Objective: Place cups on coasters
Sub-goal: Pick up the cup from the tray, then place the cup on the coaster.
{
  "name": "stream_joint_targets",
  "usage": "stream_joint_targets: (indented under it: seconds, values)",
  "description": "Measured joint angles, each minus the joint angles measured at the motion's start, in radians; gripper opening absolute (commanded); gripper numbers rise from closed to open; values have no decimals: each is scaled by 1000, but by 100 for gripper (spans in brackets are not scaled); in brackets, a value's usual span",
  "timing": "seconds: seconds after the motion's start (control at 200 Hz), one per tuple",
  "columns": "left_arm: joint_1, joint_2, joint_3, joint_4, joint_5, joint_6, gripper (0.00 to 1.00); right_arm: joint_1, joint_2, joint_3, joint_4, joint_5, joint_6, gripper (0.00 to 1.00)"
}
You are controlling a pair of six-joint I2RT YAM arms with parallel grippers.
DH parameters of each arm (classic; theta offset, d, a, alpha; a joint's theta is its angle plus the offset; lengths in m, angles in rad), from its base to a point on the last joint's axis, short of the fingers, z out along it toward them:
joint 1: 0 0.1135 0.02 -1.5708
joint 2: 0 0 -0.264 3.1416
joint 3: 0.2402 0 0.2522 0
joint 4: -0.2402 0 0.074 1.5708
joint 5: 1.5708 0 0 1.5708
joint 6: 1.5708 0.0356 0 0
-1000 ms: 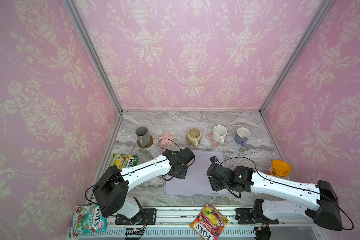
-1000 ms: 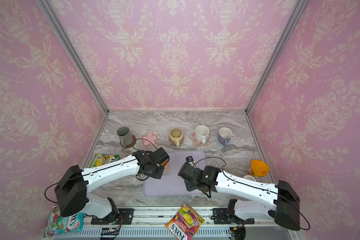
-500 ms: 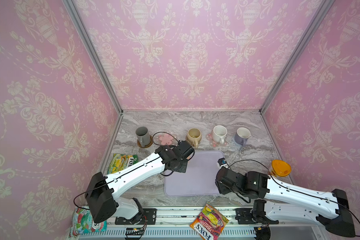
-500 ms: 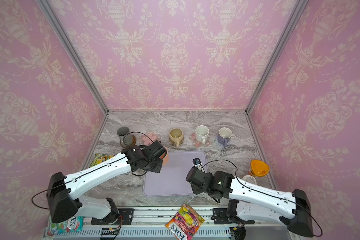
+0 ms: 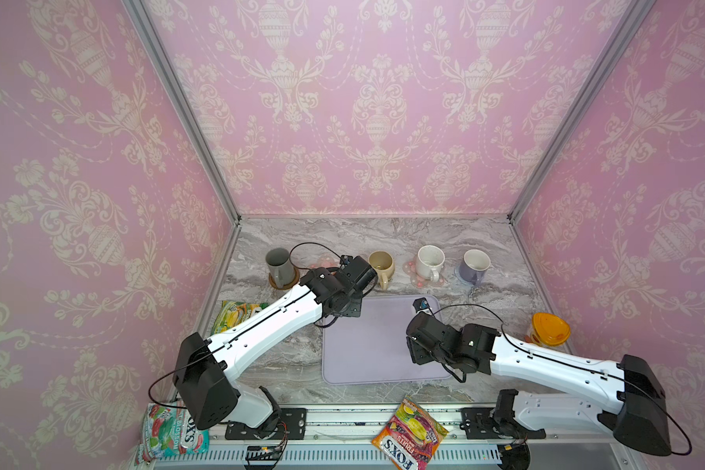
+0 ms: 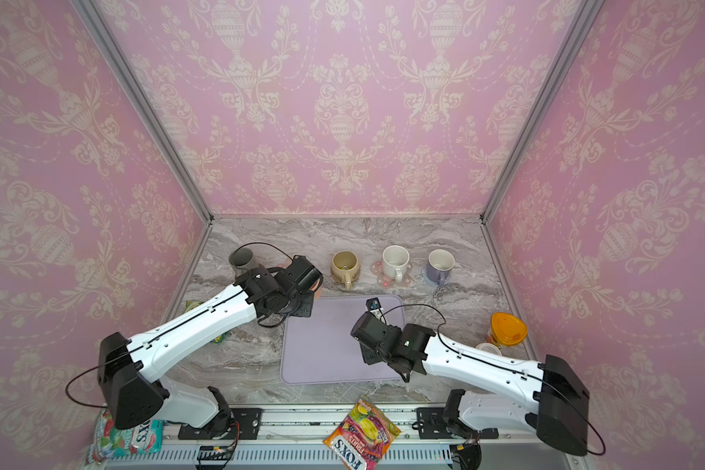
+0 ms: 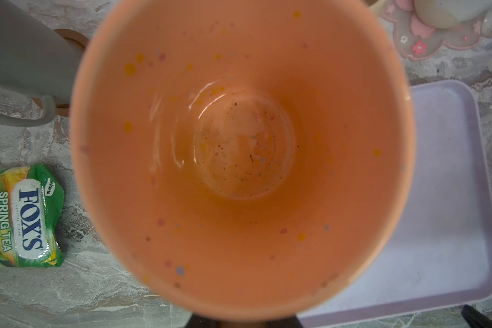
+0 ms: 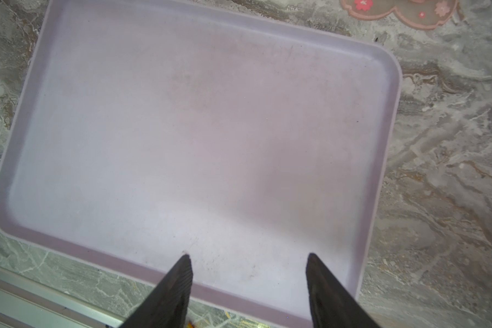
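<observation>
Left gripper (image 6: 308, 297) clamped on the peach-orange mug (image 7: 242, 159), held at the far-left corner of the lavender tray (image 5: 367, 342), dark grey mug (image 5: 279, 266) on a brown coaster (image 5: 279, 283) just beyond that corner, right gripper (image 8: 247, 258) empty, jaws apart, over the tray's right side.

Speckled peach-orange mug (image 7: 242, 159) fills view, lavender tray (image 7: 452, 198) beside it.

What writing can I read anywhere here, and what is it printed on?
"FOX'S CRYSTAL CLEAR SPRING TEA OVAL CANDY": green candy bag lying on the marble table; the small tab above the logo is too blurred to read.
"FOX'S FRUITS": red-and-yellow candy bag at the front rail, upside down in both top views.
"FOX'S", "BLOSSOM": pink-and-green candy bag at the front corner, partly hidden.
Nothing else shows readable lettering.
</observation>
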Motion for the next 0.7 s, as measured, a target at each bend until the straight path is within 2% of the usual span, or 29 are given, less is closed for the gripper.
stream_joint_targets:
  seconds: [0.155, 0.39, 0.696]
  values:
    - [93, 38, 46, -9, 7, 5, 0, 0, -21, 4, 75, 4, 2, 65]
    - [208, 122, 64, 19, 59, 31, 0, -14, -143, -9, 141, 52, -19, 67]
    - [225, 196, 66, 76, 114, 68, 0, -120, -164, 2, 126, 68, -124, 68]
